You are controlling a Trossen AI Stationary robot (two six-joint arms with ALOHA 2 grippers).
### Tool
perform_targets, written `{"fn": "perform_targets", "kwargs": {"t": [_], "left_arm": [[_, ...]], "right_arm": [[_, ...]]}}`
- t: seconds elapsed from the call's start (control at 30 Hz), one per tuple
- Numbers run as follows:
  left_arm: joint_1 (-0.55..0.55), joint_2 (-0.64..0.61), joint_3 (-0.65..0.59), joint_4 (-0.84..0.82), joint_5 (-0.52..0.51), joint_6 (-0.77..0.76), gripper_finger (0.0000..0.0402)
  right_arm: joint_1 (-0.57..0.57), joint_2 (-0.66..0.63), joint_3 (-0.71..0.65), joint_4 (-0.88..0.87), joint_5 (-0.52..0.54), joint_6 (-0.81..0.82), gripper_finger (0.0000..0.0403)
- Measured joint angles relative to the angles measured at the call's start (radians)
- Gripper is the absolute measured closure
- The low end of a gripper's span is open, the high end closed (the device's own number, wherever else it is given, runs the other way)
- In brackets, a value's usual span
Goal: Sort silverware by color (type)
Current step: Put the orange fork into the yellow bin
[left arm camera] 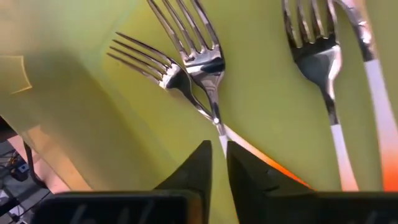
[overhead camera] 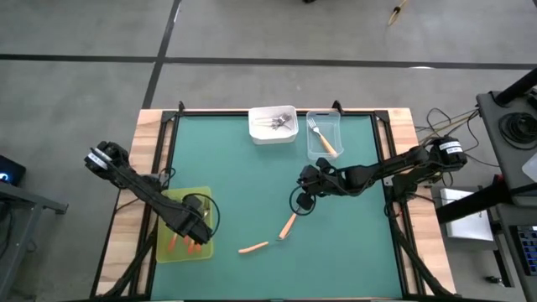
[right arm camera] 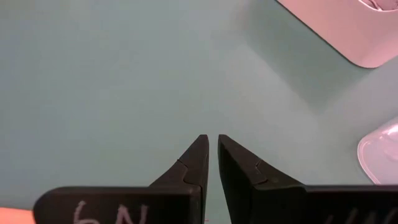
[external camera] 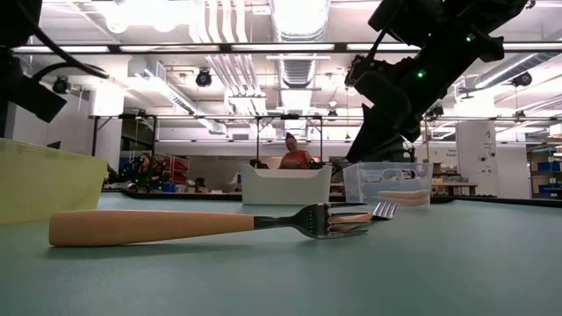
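Note:
The silverware is small forks. Two with orange handles lie loose on the green table [overhead camera: 352, 268]: one [overhead camera: 288, 225] mid-table, one [overhead camera: 253, 247] nearer the front edge. In the low view the nearer one [external camera: 149, 226] lies in the foreground. My left gripper [overhead camera: 195, 228] reaches down into the yellow-green tray [overhead camera: 172, 201], where several forks [left arm camera: 317, 56] lie, and is shut on one of them [left arm camera: 199, 56]. My right gripper [overhead camera: 300, 200] hangs shut over the table's middle with nothing between its fingers [right arm camera: 212, 143]. My left gripper has a fork between its two fingertips where the metal neck meets the handle [left arm camera: 219, 132]. The fingers come from above, pointing steeply down. The orange handle [left arm camera: 267, 163] runs off behind one finger. The tines [left arm camera: 193, 31] lie low over the tray floor beside another fork's tines [left arm camera: 146, 56].
A white tray [overhead camera: 273, 134] holding forks and a clear tray [overhead camera: 329, 119] holding a light-handled fork [overhead camera: 323, 141] stand at the far edge. A person [external camera: 294, 156] shows in the room beyond the table. Bare green surface lies between the two arms.

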Motion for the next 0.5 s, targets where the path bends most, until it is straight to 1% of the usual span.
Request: {"fn": "perform_targets", "kwargs": {"t": [0.17, 0.27, 0.37, 0.5], "left_arm": [[-0.002, 0.0, -0.029, 0.046, 0.0, -0.014, 0.0318], [-0.002, 0.0, -0.05, 0.087, 0.0, -0.015, 0.0292], [-0.002, 0.0, -0.064, 0.097, -0.001, -0.019, 0.0277], [-0.002, 0.0, -0.072, 0.102, -0.019, -0.026, 0.0272]], "right_arm": [[0.0, 0.0, 0.0, 0.0, 0.0, 0.0, 0.0376], [0.0, 0.0, 0.0, 0.0, 0.0, 0.001, 0.0376], [0.0, 0.0, 0.0, 0.0, 0.0, 0.001, 0.0376], [0.0, 0.0, 0.0, 0.0, 0.0, 0.003, 0.0376]]}}
